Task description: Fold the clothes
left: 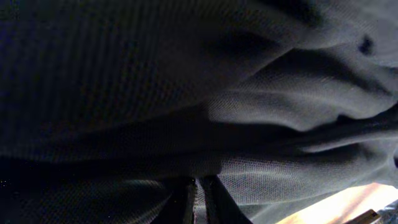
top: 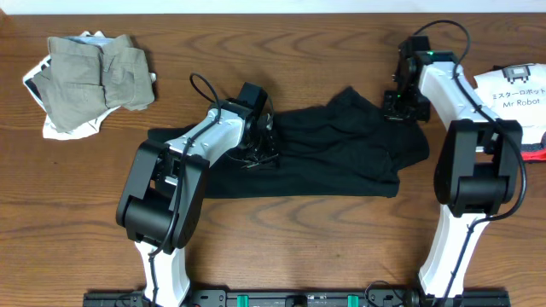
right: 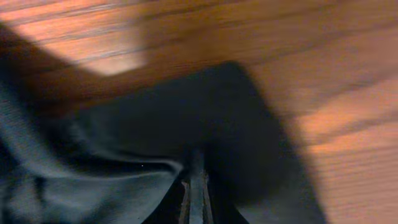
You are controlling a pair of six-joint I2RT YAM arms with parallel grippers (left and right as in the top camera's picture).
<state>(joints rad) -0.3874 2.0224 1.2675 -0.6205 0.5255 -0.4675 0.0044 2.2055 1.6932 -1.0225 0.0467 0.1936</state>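
Both the left gripper (top: 260, 145) and the right gripper (top: 399, 107) were clenched on the black shirt (top: 341, 158) lying at centre frame on the wooden table (top: 281, 51), pinching its middle and upper-right edge respectively, apparently to draw the fabric into a fold.

free: table (top: 341, 247) front | obstacles: khaki pile (top: 94, 81) left, white garment (top: 510, 92) right

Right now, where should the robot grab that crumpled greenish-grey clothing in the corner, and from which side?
The khaki-grey garment lies bunched on a white printed garment. I'd pinch the raised fold at its right edge, coming straight down from above. The fold gives the jaws something to close on, and a sideways sweep might catch both pieces.
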